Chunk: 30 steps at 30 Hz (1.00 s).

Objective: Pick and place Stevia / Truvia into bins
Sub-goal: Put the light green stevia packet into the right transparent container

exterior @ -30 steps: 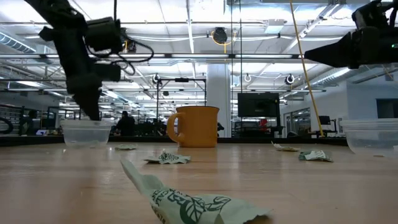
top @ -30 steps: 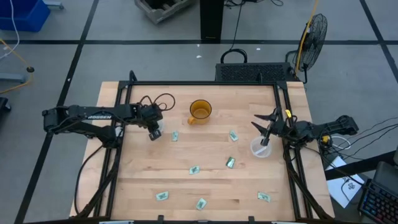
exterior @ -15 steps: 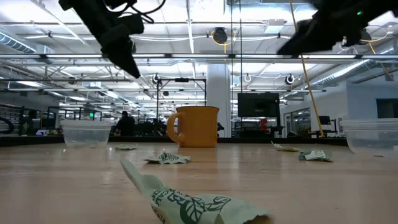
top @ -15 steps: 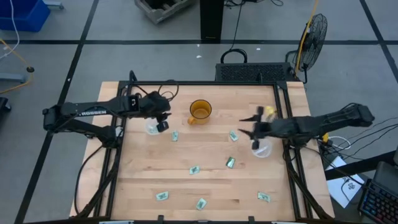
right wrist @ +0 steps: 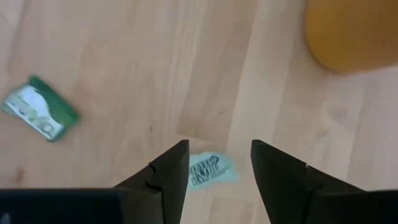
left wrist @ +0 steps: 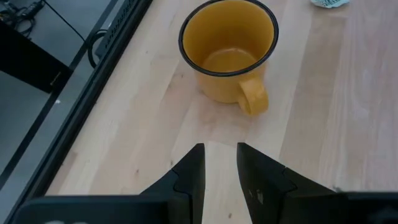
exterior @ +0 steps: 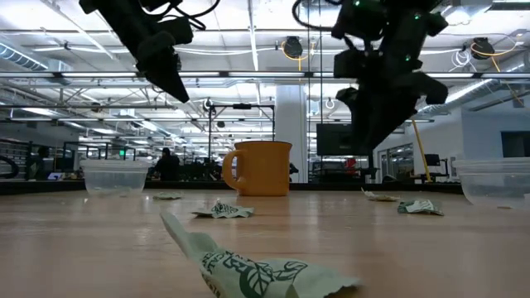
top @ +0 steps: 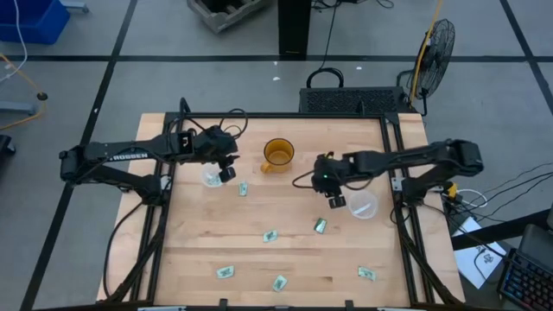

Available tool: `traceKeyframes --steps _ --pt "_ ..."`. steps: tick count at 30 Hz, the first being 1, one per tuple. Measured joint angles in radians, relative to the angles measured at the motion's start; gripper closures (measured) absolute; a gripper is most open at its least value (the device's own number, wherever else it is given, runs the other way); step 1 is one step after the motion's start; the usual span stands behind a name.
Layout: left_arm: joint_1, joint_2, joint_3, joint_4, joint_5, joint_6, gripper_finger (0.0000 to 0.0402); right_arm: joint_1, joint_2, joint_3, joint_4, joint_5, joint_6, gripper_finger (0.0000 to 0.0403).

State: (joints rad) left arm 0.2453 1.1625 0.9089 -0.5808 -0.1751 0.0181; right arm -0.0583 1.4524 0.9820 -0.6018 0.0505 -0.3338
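Observation:
Several pale green and white Stevia sachets lie flat on the wooden table, among them one [top: 243,189] near the left cup, one [top: 320,225] at mid-table and one [right wrist: 211,170] straight below my right gripper. The bins are two clear cups, left [top: 211,178] and right [top: 364,206]. My right gripper [top: 328,192] [right wrist: 216,163] hangs open above that sachet, tipped steeply down, clear of the table [exterior: 368,141]. My left gripper [top: 230,170] [left wrist: 220,163] is open and empty. It is raised beside the left cup and faces the mug.
An amber-orange mug [top: 278,155] stands at the far middle, between the two grippers. More sachets lie toward the near edge [top: 225,272] [top: 279,282] [top: 367,273]. A black frame rail [top: 167,142] borders the table's left, right and far sides.
My left gripper has risen from the left cup and drawn a little toward the mug, then kept still. My right gripper has swung from over the right cup toward the table's left and tipped from nearly level to steeply down. It now hangs over a sachet near the mug.

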Motion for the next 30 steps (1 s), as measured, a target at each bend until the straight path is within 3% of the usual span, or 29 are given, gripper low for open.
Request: traceKeyframes --steps 17,22,30 --pt "0.000 0.000 0.000 0.000 -0.001 0.000 0.0302 -0.109 0.188 -0.016 0.055 -0.004 -0.049 0.0238" --pt "0.000 0.000 0.000 0.000 -0.001 0.006 0.0302 -0.124 0.223 -0.016 0.063 -0.081 -0.061 0.0238" --pt "0.000 0.000 0.000 0.001 -0.002 0.006 0.0302 -0.131 0.256 -0.014 0.082 -0.080 -0.096 0.0251"
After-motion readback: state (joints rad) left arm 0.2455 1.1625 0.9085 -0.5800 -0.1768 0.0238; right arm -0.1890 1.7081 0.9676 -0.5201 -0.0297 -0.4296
